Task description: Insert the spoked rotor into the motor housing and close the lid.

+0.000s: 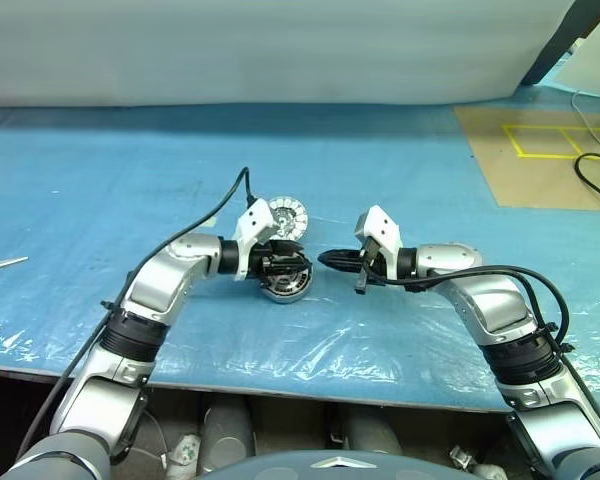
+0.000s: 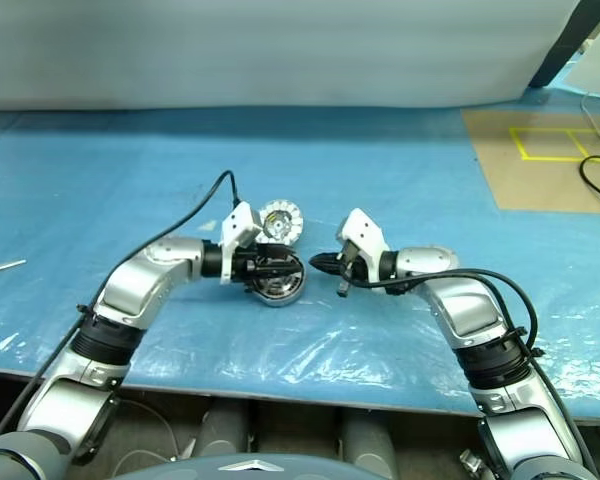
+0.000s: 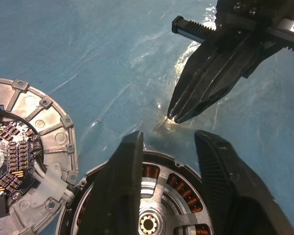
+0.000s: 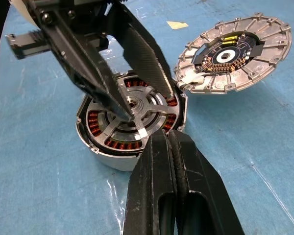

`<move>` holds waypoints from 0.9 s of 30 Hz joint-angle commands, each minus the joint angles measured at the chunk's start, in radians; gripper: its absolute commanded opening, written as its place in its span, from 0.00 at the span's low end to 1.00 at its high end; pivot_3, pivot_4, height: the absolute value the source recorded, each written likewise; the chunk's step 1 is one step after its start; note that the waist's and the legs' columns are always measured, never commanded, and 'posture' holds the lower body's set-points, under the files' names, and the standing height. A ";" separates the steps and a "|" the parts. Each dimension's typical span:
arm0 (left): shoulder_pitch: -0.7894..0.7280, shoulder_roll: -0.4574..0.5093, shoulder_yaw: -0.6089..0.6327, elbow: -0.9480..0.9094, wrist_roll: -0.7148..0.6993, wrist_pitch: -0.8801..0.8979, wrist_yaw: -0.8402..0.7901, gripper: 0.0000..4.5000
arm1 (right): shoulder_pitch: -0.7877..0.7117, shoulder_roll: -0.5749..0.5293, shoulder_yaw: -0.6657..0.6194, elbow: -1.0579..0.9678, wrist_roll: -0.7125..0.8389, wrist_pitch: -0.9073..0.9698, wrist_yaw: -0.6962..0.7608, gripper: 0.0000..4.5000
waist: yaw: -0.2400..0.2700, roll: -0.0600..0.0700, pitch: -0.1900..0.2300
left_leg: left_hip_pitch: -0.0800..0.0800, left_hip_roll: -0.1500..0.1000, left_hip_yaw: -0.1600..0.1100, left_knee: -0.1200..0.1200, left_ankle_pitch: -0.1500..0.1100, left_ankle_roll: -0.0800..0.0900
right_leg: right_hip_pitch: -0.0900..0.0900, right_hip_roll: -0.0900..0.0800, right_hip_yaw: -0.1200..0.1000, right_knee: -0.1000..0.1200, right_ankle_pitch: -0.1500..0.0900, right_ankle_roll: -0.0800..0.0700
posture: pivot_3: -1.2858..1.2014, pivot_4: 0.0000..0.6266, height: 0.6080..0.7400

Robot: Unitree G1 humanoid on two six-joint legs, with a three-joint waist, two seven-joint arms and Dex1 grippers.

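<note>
Motor housing (image 1: 286, 283) sits on the blue counter (image 1: 400, 180) under the left tool (image 1: 283, 266); the lid (image 1: 284, 217) lies just behind. In the left wrist view, spread fingers (image 3: 122, 186) straddle a silver spoked part. The right wrist view shows the right tool (image 4: 174, 147) pressed together nearby. Seating looks underway; lid pickup likely follows.

Spoked rotor (image 4: 137, 119) sits inside motor housing (image 4: 104, 157); lid (image 4: 234, 58) lies open beside it.

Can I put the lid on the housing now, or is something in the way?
Yes: the left gripper hangs over the housing's open top, its fingers reaching across above it. The lid lies beside the housing; the gripper should clear first.
</note>
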 commanded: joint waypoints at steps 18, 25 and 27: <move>0.127 0.005 -0.063 0.059 0.112 -0.147 0.076 0.00 | -0.027 0.010 -0.010 0.002 -0.005 -0.029 0.000 0.00 | -0.001 0.003 -0.002 | 0.002 0.000 0.000 0.000 0.000 0.000 | 0.002 0.000 0.000 -0.001 0.000 0.000 | 0.52 0.24 1.00; 0.056 -0.033 0.170 0.046 -0.098 -0.088 0.074 0.00 | -0.022 0.039 -0.029 0.035 0.009 -0.051 -0.004 0.00 | 0.000 0.003 -0.002 | 0.001 0.000 0.000 0.000 0.000 0.000 | 0.001 0.000 0.000 -0.001 0.000 0.000 | 0.52 0.24 1.00; 0.032 -0.013 0.214 0.078 -0.108 -0.112 0.076 0.00 | -0.022 0.045 -0.028 0.045 0.002 -0.067 -0.004 0.00 | -0.001 0.003 -0.002 | 0.001 0.000 0.000 0.000 0.000 0.000 | 0.001 0.000 0.000 0.000 0.000 0.000 | 0.52 0.24 1.00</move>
